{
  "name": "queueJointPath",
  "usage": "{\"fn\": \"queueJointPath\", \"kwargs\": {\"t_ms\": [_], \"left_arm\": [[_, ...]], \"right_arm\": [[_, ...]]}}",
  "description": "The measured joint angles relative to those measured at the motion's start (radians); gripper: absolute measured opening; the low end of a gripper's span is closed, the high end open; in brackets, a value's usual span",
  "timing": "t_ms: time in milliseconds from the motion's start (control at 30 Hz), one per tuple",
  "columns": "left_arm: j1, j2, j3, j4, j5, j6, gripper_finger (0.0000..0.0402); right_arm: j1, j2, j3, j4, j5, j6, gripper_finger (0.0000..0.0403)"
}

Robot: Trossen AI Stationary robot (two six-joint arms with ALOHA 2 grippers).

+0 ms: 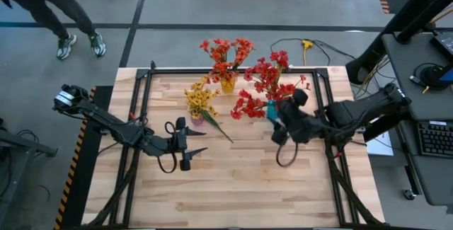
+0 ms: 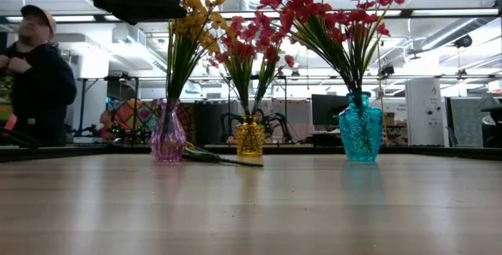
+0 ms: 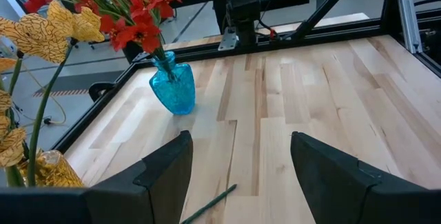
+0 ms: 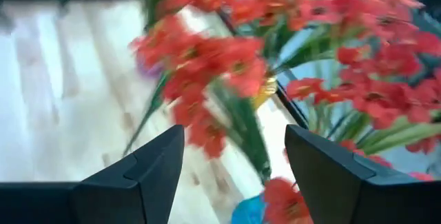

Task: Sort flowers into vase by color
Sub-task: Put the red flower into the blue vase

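A: Left tool [image 1: 190, 143]?
B: Fingers spread, empty, mid-left of the tabletop [image 1: 233, 187]; yellow flowers [image 1: 199, 97] stand up-right of it.
A: Right tool [image 1: 274, 122]?
B: Released, right of center, red flowers [image 1: 263, 81] just above it in the blue vase [image 2: 360, 127].

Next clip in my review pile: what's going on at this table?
Two robot arms are sorting fake flowers into three vases. Yellow sprays stand in the pink vase, orange-red ones in the yellow vase, red ones in the blue vase. The right gripper sits by the blue vase, fingers apart, nothing visibly held. The left gripper waits open near a green stem lying on the table.
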Motion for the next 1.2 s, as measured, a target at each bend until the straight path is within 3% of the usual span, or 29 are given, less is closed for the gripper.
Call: {"fn": "queueJointPath", "kwargs": {"t_ms": [233,500,833,1200], "left_arm": [[0.000,0.000,0.000,0.001,0.000,-0.004,0.0227],[0.000,0.000,0.000,0.004,0.000,-0.009,0.0227],[0.000,0.000,0.000,0.004,0.000,-0.009,0.0227],[0.000,0.000,0.000,0.005,0.001,-0.008,0.0227]], "right_arm": [[0.086,0.076,-0.036,-0.003,0.066,-0.076,0.0244],[0.073,0.237,-0.018,-0.002,0.248,-0.136,0.0241],[-0.001,0.254,-0.012,-0.005,0.209,-0.083,0.0231],[-0.077,0.259,-0.047,0.027,0.159,-0.149,0.0231]]}}
